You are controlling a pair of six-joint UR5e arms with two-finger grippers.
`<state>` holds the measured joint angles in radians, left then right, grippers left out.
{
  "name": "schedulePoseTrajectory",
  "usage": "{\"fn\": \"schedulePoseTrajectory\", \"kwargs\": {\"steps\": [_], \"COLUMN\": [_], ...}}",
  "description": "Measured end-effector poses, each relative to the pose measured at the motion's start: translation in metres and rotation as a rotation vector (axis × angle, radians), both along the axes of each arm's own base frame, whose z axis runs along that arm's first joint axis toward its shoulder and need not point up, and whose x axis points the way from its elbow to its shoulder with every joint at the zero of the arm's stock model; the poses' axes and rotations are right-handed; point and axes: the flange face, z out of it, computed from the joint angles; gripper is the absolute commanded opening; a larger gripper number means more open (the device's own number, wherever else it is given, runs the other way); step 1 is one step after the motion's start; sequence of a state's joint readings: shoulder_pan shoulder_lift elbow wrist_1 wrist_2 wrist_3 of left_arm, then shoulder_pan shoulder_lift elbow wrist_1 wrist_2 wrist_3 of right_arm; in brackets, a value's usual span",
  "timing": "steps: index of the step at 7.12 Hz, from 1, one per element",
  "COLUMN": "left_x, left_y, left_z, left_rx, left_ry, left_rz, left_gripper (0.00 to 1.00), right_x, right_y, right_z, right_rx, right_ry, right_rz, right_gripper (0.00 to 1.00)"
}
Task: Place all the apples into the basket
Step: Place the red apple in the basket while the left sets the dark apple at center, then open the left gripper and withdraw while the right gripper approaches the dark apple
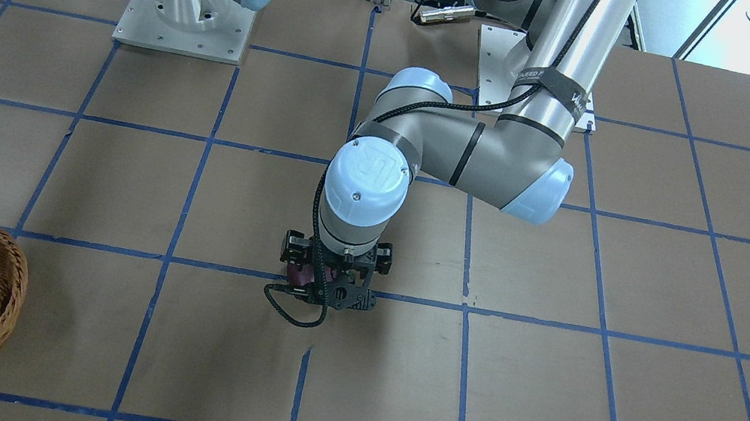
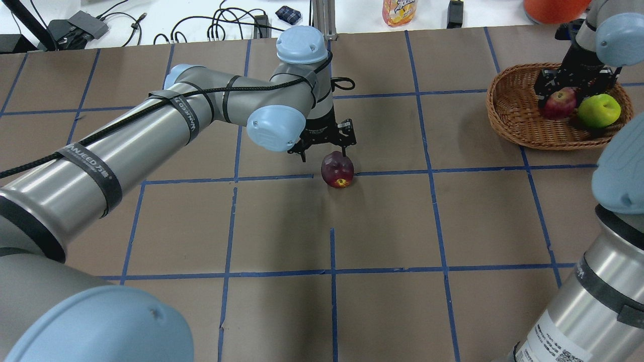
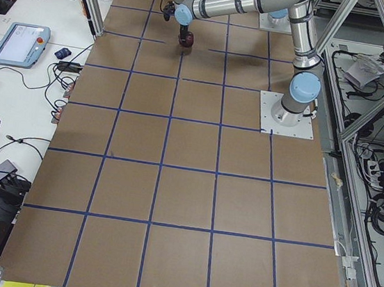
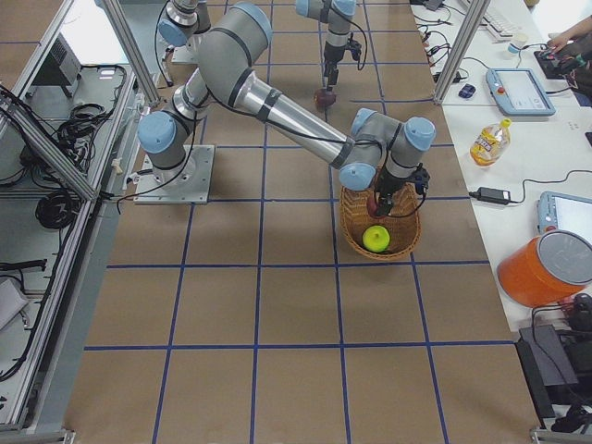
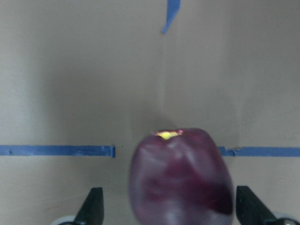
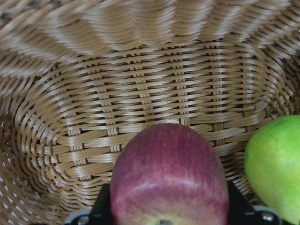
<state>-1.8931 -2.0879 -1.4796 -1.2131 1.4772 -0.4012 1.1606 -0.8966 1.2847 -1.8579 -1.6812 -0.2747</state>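
Left tool point(image 2: 323, 153) stands wide around the dark apple point(image 2: 337, 170); right tool point(image 2: 566, 95) grips the red apple point(image 2: 558, 103). If the left one closes off-centre, the dark apple may roll away.

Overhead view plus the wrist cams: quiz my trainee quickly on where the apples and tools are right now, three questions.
1. True or false: the green apple lies inside the basket.
2. The dark maroon apple is: A) in the basket, B) on the table, C) held in the air.
3. Which apple does the left tool straddle, fingers open?
Key: 1 true; 2 B; 3 the dark maroon apple.
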Motion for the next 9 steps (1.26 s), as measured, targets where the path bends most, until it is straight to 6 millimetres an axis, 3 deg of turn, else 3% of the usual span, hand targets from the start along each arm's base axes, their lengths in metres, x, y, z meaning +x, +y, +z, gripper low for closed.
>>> {"fn": "schedulePoseTrajectory", "kwargs": {"steps": [1,3,4,5,6,7,9], "left_x": [0.018,0.07,0.102,0.134,0.16,0.175,0.186], "left_y": [-0.006,0.004,0.019,0.036,0.053,0.067,0.082], "left_z": [0.047,0.141,0.178,0.201,0.209,0.211,0.207], "left_rx": [0.019,0.103,0.123,0.138,0.142,0.1,-0.029], "left_ry": [-0.006,-0.019,-0.016,-0.01,-0.003,-0.004,-0.029], "left_rz": [0.022,0.031,0.018,-0.002,-0.012,-0.031,-0.098], "left_gripper": [1.0,0.98,0.91,0.91,0.91,0.92,1.0], "right_x": [-0.002,-0.003,0.006,0.032,0.085,0.156,0.301], "right_y": [0.001,0.005,0.011,0.016,0.022,0.026,0.042], "right_z": [-0.01,-0.001,0.022,0.052,0.084,0.107,0.116], "right_rx": [0.017,0.038,0.04,0.037,0.026,0.009,0.013], "right_ry": [-0.004,-0.016,-0.028,-0.05,-0.092,-0.127,-0.148], "right_rz": [0.001,0.0,0.001,0.009,0.012,0.01,0.068], "right_gripper": [1.0,1.0,1.0,1.0,1.0,1.0,1.0]}}
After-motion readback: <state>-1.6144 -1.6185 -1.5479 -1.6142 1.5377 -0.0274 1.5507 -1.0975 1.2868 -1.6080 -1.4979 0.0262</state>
